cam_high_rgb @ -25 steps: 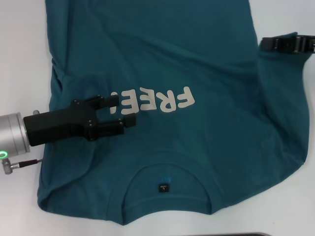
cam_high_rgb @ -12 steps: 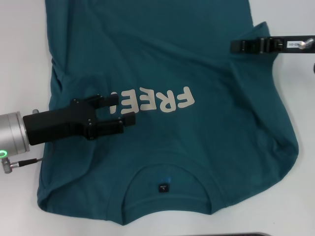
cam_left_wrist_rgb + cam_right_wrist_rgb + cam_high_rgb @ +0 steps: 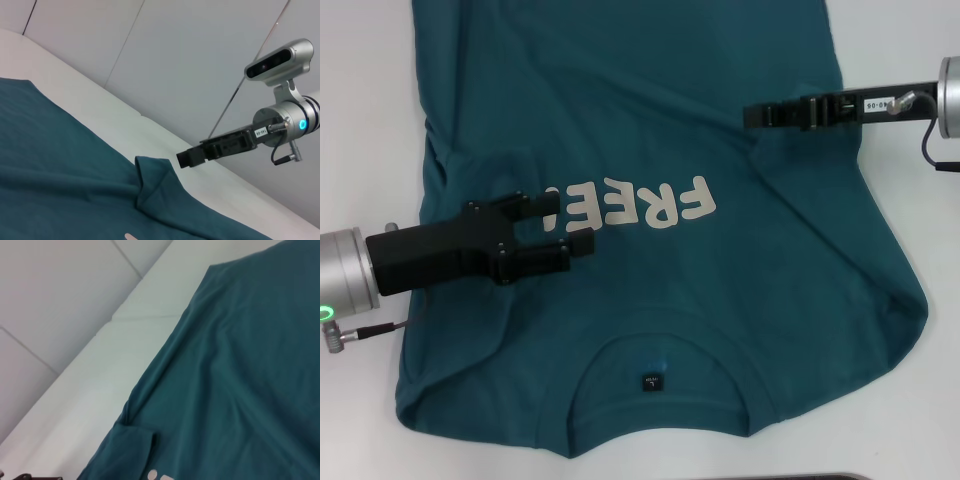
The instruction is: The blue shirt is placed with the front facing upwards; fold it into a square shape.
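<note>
Sleeve fold-in, right side

Shirt (image 3: 650,130) flat on white table (image 3: 370,120), front up, collar (image 3: 660,395) nearest the body. Right hand (image 3: 752,115) over the right side of the shirt, at the sleeve; sleeve (image 3: 152,175) seen bunched and folded onto the body in the left wrist view. Cannot tell whether right hand grasps cloth or has released: tip seen edge-on. Left hand (image 3: 568,222) low over the chest at the left end of the lettering, fingers (image 3: 535,203) apart, grasping nothing. Step judged: folding sides inward, early in task. Next move likely calls for laying the right sleeve flat. Writing: cream "FREE" (image 3: 650,207), end partly hidden by left hand; small dark label (image 3: 653,381) inside collar, unreadable; tag on right arm unreadable.
</note>
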Controlling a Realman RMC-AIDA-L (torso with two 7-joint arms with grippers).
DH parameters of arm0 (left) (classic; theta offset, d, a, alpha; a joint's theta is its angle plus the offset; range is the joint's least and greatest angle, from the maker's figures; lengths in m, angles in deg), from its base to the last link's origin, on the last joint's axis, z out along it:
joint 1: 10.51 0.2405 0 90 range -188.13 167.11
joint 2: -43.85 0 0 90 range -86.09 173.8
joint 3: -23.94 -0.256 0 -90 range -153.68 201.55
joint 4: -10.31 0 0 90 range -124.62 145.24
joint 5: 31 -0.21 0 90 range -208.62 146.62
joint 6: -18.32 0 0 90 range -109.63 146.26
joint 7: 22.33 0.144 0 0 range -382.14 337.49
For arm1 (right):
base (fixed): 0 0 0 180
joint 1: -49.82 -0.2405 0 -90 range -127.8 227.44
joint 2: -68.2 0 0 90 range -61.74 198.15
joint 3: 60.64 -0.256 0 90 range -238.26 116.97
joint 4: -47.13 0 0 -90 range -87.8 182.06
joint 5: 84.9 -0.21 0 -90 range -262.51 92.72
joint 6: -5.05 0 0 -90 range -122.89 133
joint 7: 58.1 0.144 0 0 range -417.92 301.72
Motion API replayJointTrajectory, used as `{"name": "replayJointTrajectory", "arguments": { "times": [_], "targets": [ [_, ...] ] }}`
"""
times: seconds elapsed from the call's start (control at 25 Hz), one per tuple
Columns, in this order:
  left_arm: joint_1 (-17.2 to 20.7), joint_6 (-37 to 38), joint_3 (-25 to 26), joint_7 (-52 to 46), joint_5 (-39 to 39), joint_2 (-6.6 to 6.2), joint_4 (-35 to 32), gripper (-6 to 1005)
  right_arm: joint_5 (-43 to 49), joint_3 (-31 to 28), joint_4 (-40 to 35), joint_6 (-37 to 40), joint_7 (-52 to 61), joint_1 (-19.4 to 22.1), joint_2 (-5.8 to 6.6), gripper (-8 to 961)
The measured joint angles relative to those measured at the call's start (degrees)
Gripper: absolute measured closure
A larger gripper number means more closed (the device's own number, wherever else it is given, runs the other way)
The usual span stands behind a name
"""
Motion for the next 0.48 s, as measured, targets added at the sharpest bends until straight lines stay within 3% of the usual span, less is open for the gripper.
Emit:
{"name": "replayJointTrajectory", "arguments": {
  "times": [0.16,0.48],
  "targets": [
    [0.0,0.0,0.0,0.0,0.0,0.00,0.0,124,-0.1,-0.5,0.2,-0.1,0.6,0.6,0.59,744],
    [0.1,-0.2,-0.2,0.0,0.1,0.09,0.0,123,0.1,-0.7,1.5,-1.5,2.8,5.3,3.19,454]
  ]
}}
